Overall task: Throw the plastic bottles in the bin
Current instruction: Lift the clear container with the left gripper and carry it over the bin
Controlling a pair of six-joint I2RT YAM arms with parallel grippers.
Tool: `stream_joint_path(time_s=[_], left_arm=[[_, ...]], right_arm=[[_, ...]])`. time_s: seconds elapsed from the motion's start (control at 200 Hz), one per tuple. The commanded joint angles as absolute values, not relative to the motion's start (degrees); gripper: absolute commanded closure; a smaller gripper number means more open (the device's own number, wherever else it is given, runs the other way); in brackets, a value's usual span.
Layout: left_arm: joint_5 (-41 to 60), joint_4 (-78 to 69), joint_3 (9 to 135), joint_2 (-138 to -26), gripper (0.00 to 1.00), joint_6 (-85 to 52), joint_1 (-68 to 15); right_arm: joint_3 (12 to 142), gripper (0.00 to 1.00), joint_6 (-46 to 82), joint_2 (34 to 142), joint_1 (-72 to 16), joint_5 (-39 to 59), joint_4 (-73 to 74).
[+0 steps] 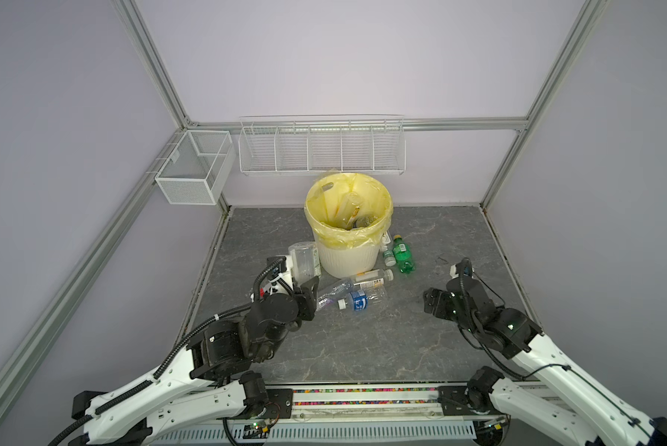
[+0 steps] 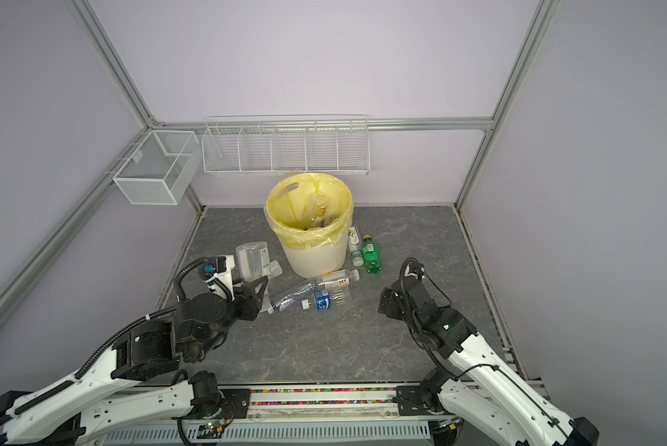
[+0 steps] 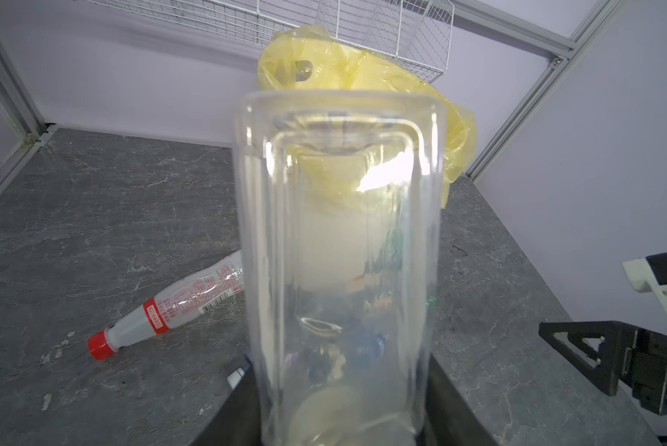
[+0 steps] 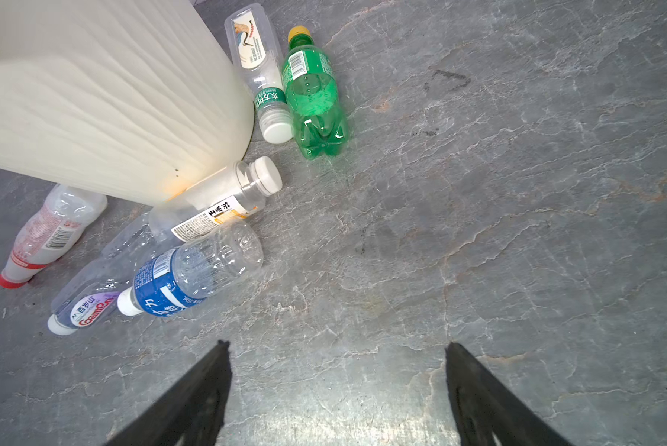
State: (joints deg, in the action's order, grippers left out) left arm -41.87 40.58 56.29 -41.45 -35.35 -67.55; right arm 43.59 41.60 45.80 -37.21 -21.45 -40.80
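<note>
Open grey tabletop (image 1: pixel 401 340) lies under your right gripper (image 4: pixel 336 344), jaws wide apart. Ahead, lying bottles crowd the base of the bin (image 1: pixel 347 258): a blue-label bottle (image 1: pixel 359 300), a purple-label bottle (image 1: pixel 334 295), a white-capped bottle (image 1: pixel 374 275). A green bottle (image 1: pixel 402 255) lies just to its right, a red-capped bottle (image 3: pixel 169 309) to its left. A wire rack (image 1: pixel 321 148) hangs on the wall behind its rim; the mouth is open from above.

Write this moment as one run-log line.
left gripper: shut on clear bottle | right gripper: open, empty | bin: upright | green bottle: beside bin
</note>
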Motion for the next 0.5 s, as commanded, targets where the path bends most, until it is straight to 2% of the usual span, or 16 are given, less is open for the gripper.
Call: stream_joint_path(time_s=[0.0,0.275,0.405,0.495], left_arm=[[-45.3,42.3,55.5,-39.9,0.64,-37.1,-67.4],[-45.4,41.7,63.5,-45.5,0.64,-31.6,-67.4],[-43.5,44.6,79.3,-56.9,0.64,-25.0,-65.0],[-33.9,46.2,91.1,-66.7,0.63,-21.4,-57.4]], right_arm=[[43.9,0.12,42.0,46.5,-36.9,-21.1,-39.7],[44.2,0.12,41.1,48.6,-36.9,-21.3,-38.3],[43.9,0.12,41.1,49.0,-36.9,-20.9,-37.2],[43.5,0.12,41.1,49.0,-37.0,-20.5,-36.4]])
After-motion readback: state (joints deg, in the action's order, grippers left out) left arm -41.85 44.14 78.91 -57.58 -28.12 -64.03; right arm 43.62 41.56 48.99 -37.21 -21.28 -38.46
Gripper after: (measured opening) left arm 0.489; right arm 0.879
